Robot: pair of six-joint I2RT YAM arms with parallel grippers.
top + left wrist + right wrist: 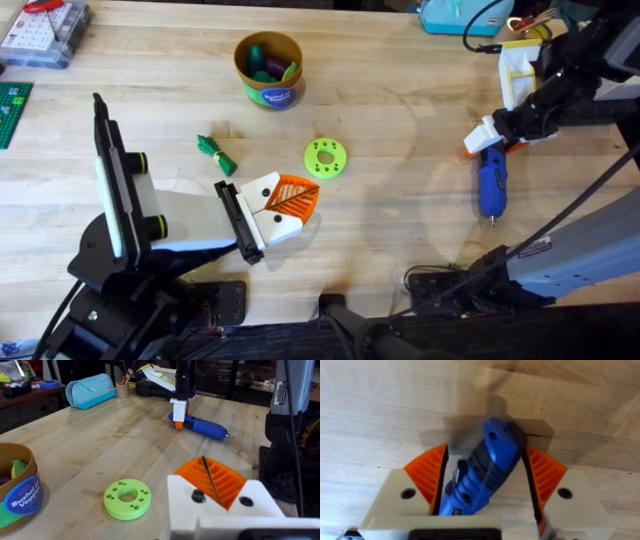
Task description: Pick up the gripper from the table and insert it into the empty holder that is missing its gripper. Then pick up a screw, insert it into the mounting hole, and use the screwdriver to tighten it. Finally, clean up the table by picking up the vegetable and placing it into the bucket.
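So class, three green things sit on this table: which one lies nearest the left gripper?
The lime-green disc with holes, just beyond the left gripper; the dark green vegetable lies farther off, the green baseplate at the edge.

The table point(400, 140) is light wood; the screwdriver point(491, 183) blue; the vegetable point(216, 152) dark green; the bucket point(268, 70) tan, blue-labelled; the disc point(325, 158) lime-green.

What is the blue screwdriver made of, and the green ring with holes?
The screwdriver looks like smooth, slightly glossy blue plastic with a thin metal tip. The ring seems to be matte lime-green plastic, possibly 3D-printed, though that is hard to confirm.
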